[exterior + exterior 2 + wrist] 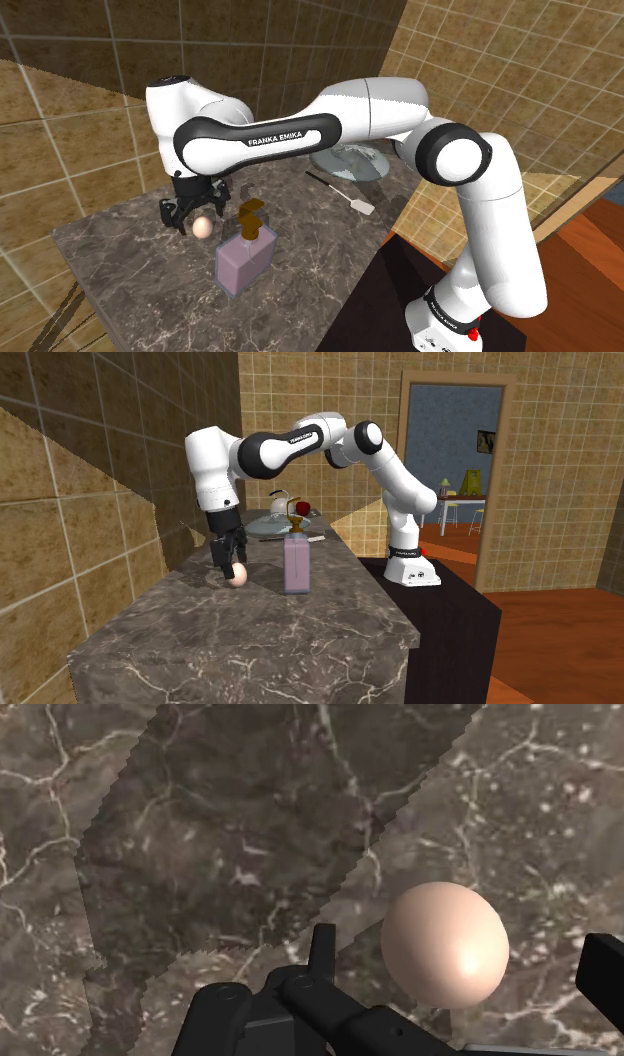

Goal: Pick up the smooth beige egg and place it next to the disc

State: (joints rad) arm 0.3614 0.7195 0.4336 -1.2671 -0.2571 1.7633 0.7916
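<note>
The tool [193, 222] stands released, its two black fingers straddling the beige egg [445, 956] without touching it. The egg rests on the dark marble desk [260, 642], near a lilac soap dispenser [245, 258]. The grey disc [350, 162] lies well apart, behind the arm.

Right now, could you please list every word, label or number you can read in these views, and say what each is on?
"FRANKA EMIKA": white letters on the black forearm panel of the arm.
Small print on the arm's base: too small to read.
The forearm lettering in the second exterior view: too small to read.
</note>
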